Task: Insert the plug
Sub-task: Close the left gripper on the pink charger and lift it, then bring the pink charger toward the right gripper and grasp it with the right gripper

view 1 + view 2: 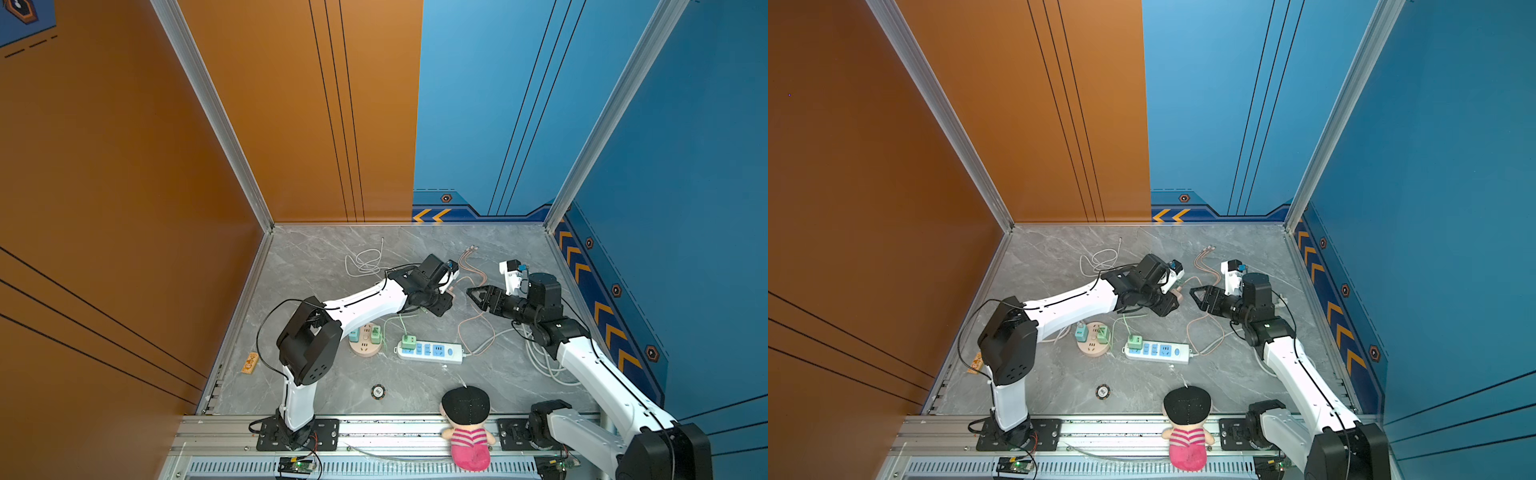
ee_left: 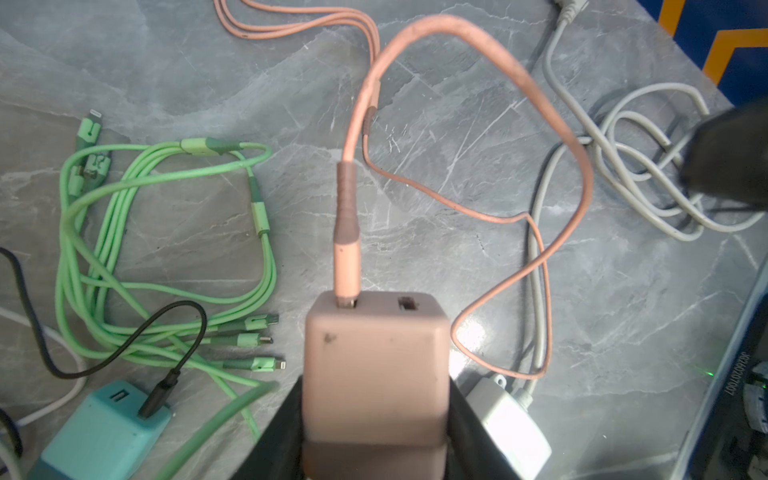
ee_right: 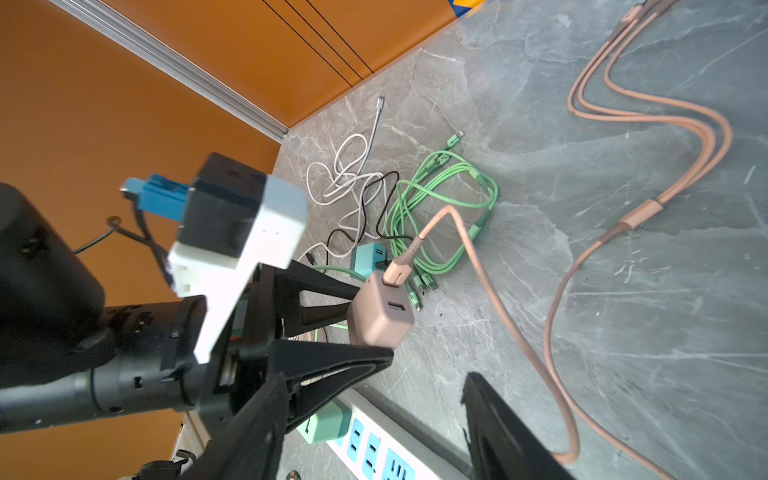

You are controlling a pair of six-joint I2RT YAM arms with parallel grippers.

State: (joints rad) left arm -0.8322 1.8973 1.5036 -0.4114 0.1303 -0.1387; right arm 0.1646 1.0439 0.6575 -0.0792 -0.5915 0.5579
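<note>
Left gripper (image 2: pixel 376 419) jaws pinch the dusty-pink plastic cube charger plug (image 2: pixel 376 365) by its flat sides, centre of both top views. Reckon it's light, rigid and slick, so the side grip suits. The springy pink rubber cable (image 2: pixel 347 199) will likely tug. Right gripper (image 1: pixel 473 297) jaws are spread and empty.

Pink cable (image 2: pixel 347 195) is looping beside the power strip (image 1: pixel 430 351), crowding that end; worktop (image 1: pixel 415 382) in front is lying mostly bare.
</note>
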